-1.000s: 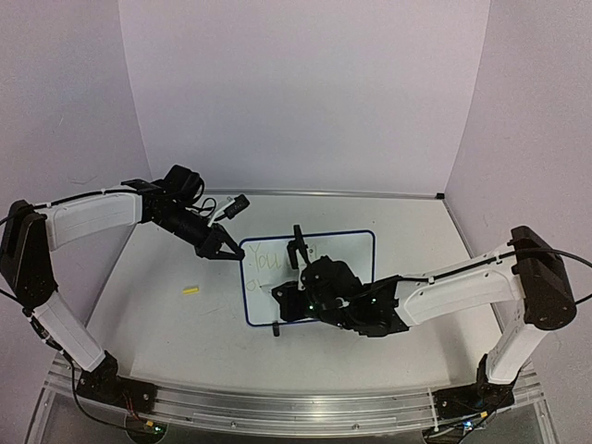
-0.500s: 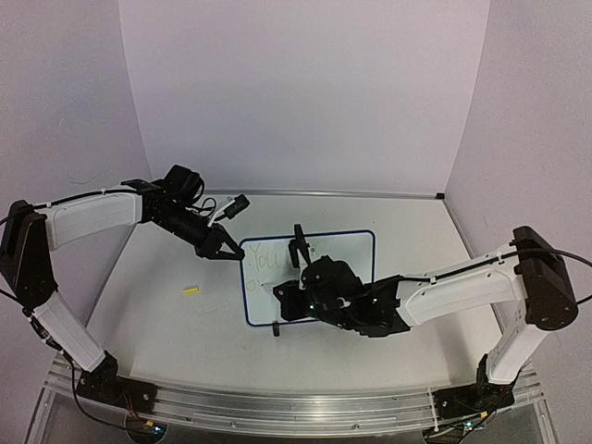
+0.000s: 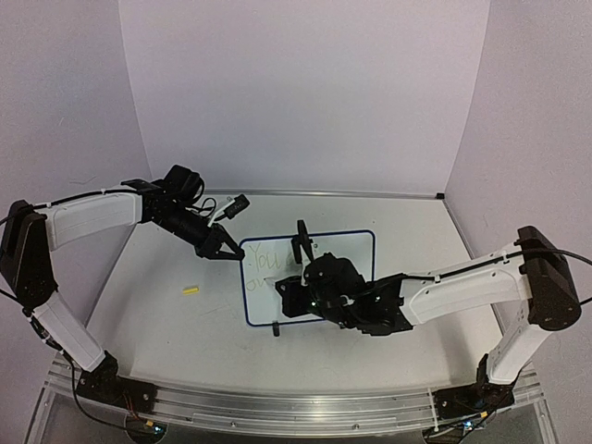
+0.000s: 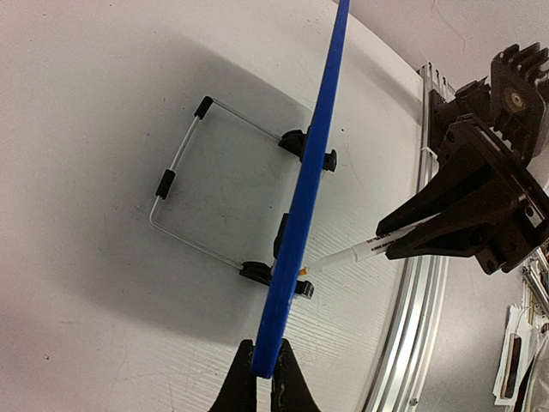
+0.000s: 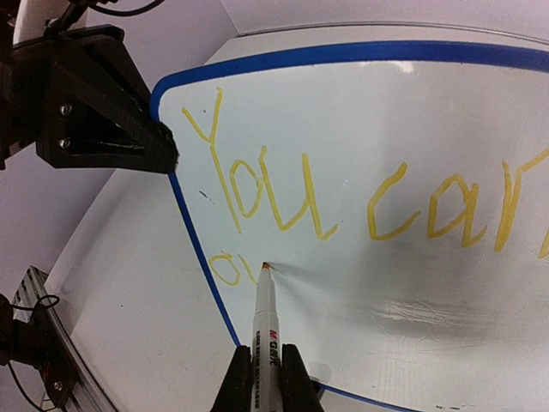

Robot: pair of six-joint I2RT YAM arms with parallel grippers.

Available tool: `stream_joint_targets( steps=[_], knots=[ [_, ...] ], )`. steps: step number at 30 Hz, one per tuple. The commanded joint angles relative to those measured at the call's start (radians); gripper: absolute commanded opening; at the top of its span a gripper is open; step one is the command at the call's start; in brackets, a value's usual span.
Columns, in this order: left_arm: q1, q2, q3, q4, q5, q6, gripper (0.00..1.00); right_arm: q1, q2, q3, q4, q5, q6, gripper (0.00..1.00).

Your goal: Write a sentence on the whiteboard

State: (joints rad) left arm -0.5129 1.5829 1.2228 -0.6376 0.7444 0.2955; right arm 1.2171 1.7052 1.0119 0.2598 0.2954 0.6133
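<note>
The marker (image 5: 264, 322) tip touches the whiteboard (image 5: 386, 107) below the sentence (image 5: 343, 197).
The right fingers (image 5: 296, 390) pinch the marker; the left fingers (image 4: 236, 390), upper left, pinch the whiteboard's blue frame.

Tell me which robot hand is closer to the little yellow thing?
Left. The left gripper pinches the whiteboard's edge, just beyond and right of the yellow piece. The right gripper holds the marker farther right, over the whiteboard.

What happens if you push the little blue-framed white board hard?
The glossy white board with a blue frame looks stiff and probably won't bend. Its thin wire stand might let it tip, though the left gripper pinching its edge likely steadies it.
</note>
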Motion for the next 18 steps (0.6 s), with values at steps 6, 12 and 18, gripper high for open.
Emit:
stream_joint_targets(
  steps=[6,12,18],
  knots=[
    [-0.003,-0.004,0.01,-0.03,-0.091,0.023,0.0,-0.007,-0.095,-0.06,0.055,-0.032,-0.022,0.0],
    [-0.003,-0.001,0.009,-0.031,-0.089,0.021,0.0,-0.007,-0.051,-0.039,0.038,-0.041,-0.003,0.0],
    [-0.003,0.002,0.009,-0.031,-0.089,0.021,0.0,-0.007,-0.021,-0.015,0.013,-0.034,-0.001,0.0]
  ],
)
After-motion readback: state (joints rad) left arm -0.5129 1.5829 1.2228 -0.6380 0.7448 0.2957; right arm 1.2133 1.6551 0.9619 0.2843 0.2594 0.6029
